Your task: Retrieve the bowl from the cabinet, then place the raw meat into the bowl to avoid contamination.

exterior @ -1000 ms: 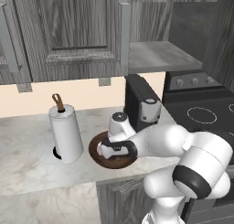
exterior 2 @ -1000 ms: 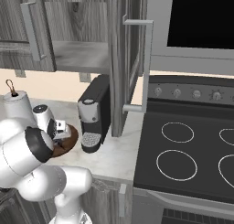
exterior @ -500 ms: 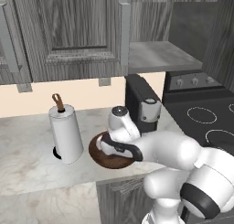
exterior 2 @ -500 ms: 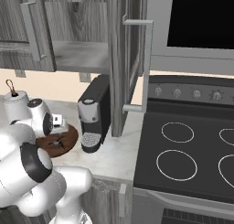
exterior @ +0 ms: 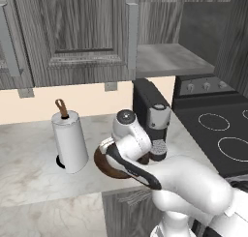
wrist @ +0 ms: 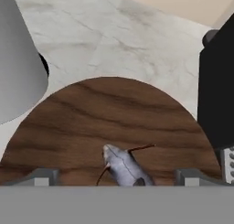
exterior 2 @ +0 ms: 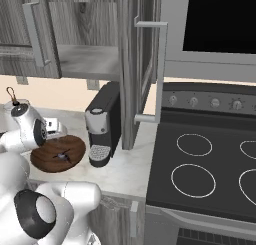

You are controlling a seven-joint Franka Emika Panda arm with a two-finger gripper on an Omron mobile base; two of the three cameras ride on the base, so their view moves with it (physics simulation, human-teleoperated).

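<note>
On the marbled surface (exterior: 34,183), between towel roll (exterior: 70,141) and coffee machine (exterior 2: 102,124), the bowl (exterior 2: 57,153) holds raw meat (wrist: 124,167); pincer (wrist: 116,177) released above.

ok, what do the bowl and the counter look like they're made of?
The bowl: wood, by the look of it, dark brown with wavy grain lines and a smooth matte finish. The counter: pale marble or marble-look stone, off-white with faint grey veins. It is a render, so only the surface texture speaks for either.
</note>
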